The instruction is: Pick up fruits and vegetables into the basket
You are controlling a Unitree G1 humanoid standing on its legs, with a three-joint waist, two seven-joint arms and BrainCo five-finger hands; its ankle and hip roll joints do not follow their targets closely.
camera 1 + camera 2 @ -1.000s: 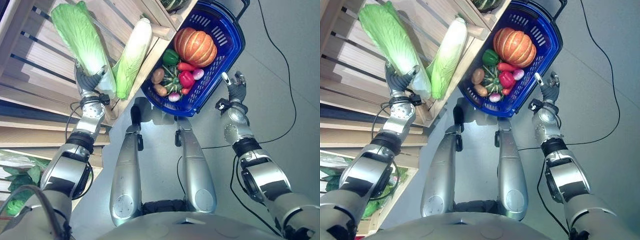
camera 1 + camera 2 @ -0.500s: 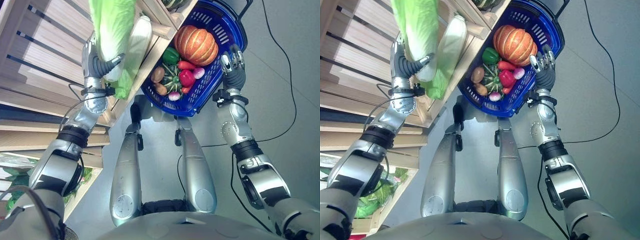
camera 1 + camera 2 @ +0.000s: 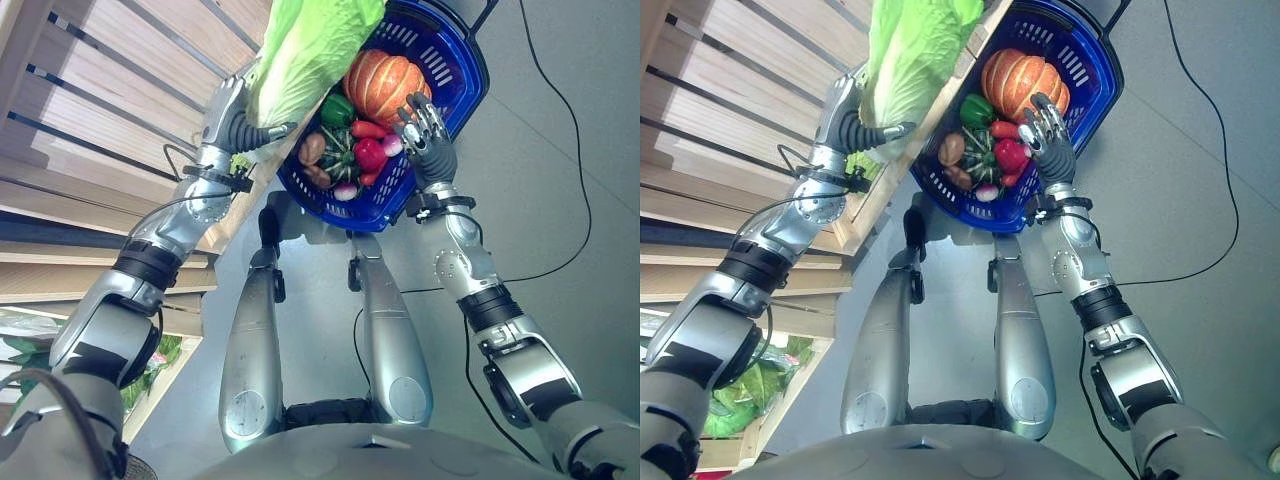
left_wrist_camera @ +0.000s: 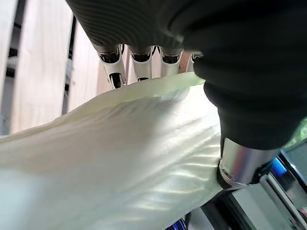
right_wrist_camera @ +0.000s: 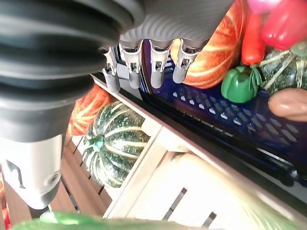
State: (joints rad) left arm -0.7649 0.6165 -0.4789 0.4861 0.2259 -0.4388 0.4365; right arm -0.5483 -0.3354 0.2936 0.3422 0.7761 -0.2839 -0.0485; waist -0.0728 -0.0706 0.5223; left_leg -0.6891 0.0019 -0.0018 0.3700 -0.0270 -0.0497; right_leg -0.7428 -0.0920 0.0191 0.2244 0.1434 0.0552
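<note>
Gripping one napa cabbage, left hand had fingers curled round its pale base — long axis leafy-end-up, overhanging the blue basket rim. One basket, probably nine items inside. Right hand hovered over its near side, fingers relaxed — empty.

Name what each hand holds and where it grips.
The left hand grips the napa cabbage at its pale stem end. The right hand holds nothing, fingers open over the basket.
</note>
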